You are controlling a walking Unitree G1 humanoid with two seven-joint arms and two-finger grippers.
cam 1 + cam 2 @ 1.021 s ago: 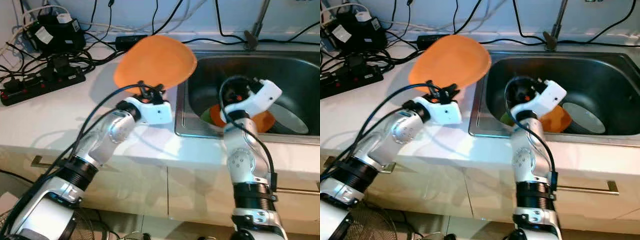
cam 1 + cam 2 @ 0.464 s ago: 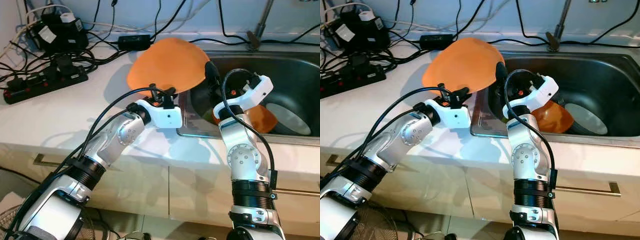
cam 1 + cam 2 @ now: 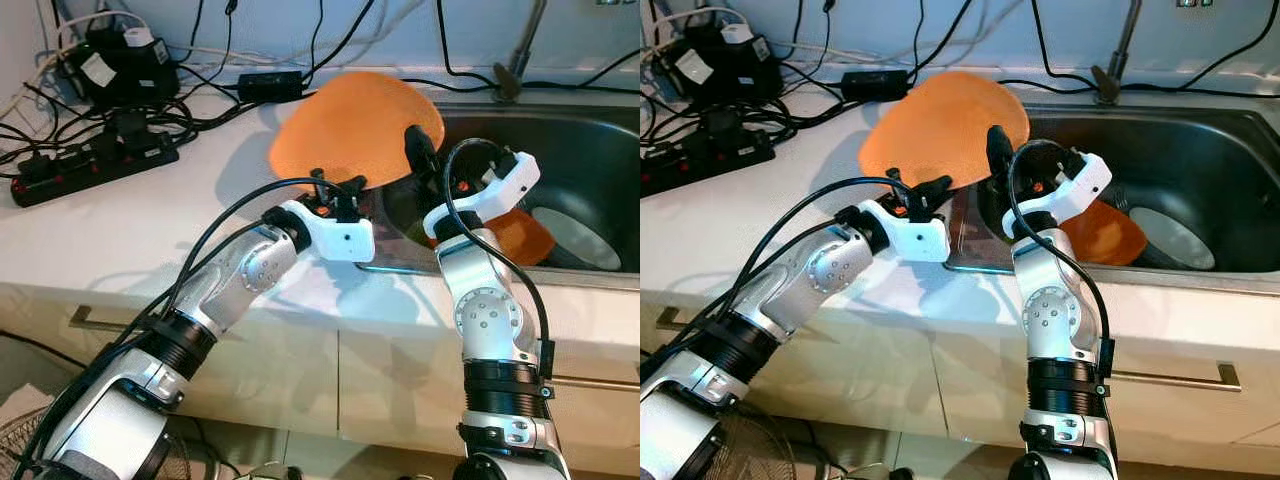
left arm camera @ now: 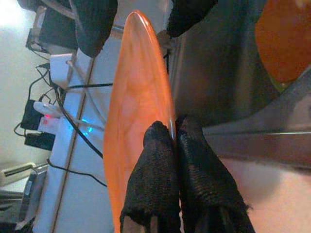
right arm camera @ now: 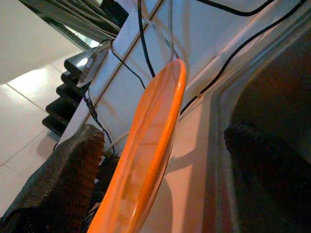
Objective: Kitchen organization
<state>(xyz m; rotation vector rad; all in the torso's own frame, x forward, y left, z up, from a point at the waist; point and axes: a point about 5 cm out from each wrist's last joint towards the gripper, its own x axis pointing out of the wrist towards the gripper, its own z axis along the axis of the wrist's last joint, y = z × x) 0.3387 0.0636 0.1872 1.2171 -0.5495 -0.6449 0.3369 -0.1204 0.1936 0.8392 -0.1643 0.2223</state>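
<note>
Since a second ago the left gripper (image 3: 338, 188) has carried the orange plate (image 3: 355, 125) from over the counter toward 3 o'clock; its right rim now hangs over the sink's (image 3: 590, 135) far-left corner. Right gripper (image 3: 1002, 160) has come up out of the basin and now brackets the plate's rim.

State now:
- Left fingers (image 4: 165, 160) are pressed together on the plate's rim, pinching it. Plate is held up on edge, tilted, off the counter (image 3: 130, 220).
- Right fingers (image 5: 63, 179) are spread wide, one either side of the rim, not touching it as far as the wrist view shows. Looks like a handover setup.
- In the basin: another orange dish (image 3: 1105, 232) at about 3 o'clock of the right wrist, a pale plate (image 3: 1170, 235) beyond it, something green underneath, too hidden to identify.

Progress, my read: early-to-mid. One plate in transit, not yet set down anywhere; sink dishes not yet dealt with. Power strips and cables (image 3: 90, 160) clutter the counter at 10 o'clock.
</note>
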